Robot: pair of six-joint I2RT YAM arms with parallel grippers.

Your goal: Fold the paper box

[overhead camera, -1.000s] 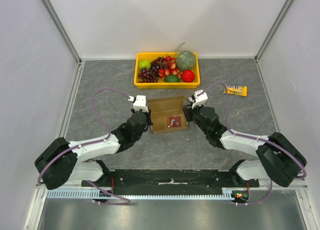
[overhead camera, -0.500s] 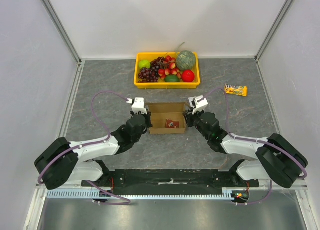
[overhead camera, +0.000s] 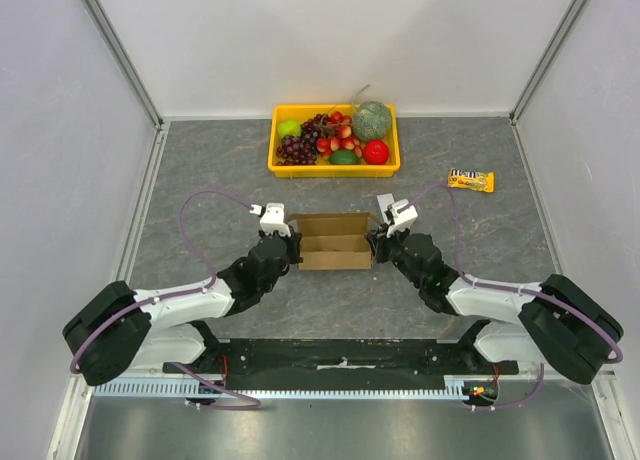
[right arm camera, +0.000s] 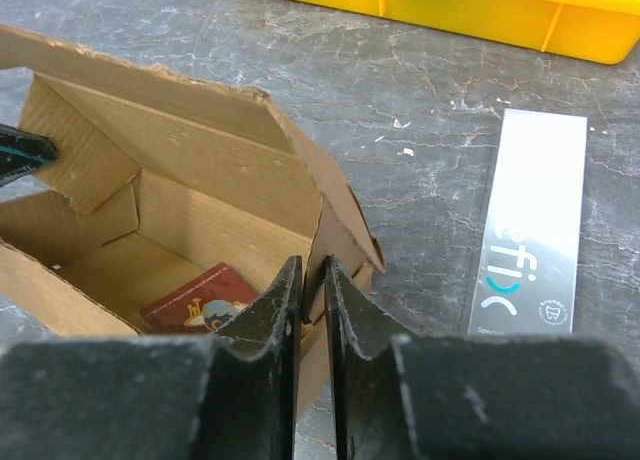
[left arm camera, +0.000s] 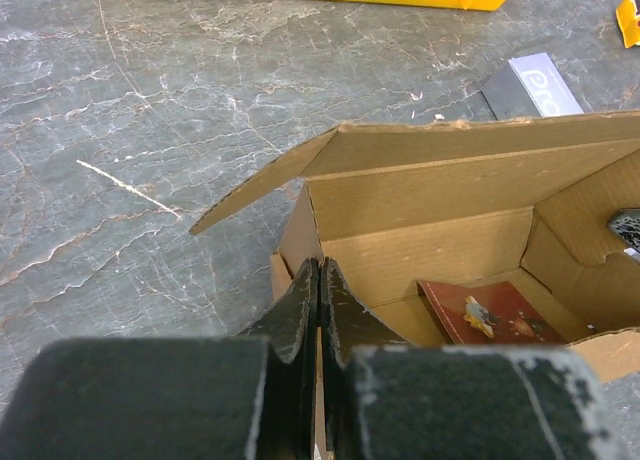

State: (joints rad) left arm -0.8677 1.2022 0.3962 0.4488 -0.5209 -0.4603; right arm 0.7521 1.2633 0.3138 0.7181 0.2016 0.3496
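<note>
On the grey table (overhead camera: 200,160) the open brown box (overhead camera: 335,242) stands between both arms, in front of the yellow tray (overhead camera: 335,169). The left tool (left arm camera: 319,270), fully closed, pinches its left wall. The right tool (right arm camera: 311,270), almost closed, pinches its right wall.

The paper box (overhead camera: 335,242) now sits square to the near edge of the table (overhead camera: 200,170), where a second ago it lay skewed with its right end turned away from the arms. Its near wall now hides more of the box floor, so from above the inside shows as a narrower strip. The red card (left arm camera: 490,313) on the box floor, plain in the overhead view before, now shows only in the wrist views. The left gripper (overhead camera: 294,246) has drawn back toward its base and slightly left, and the right gripper (overhead camera: 373,246) has also come nearer
</note>
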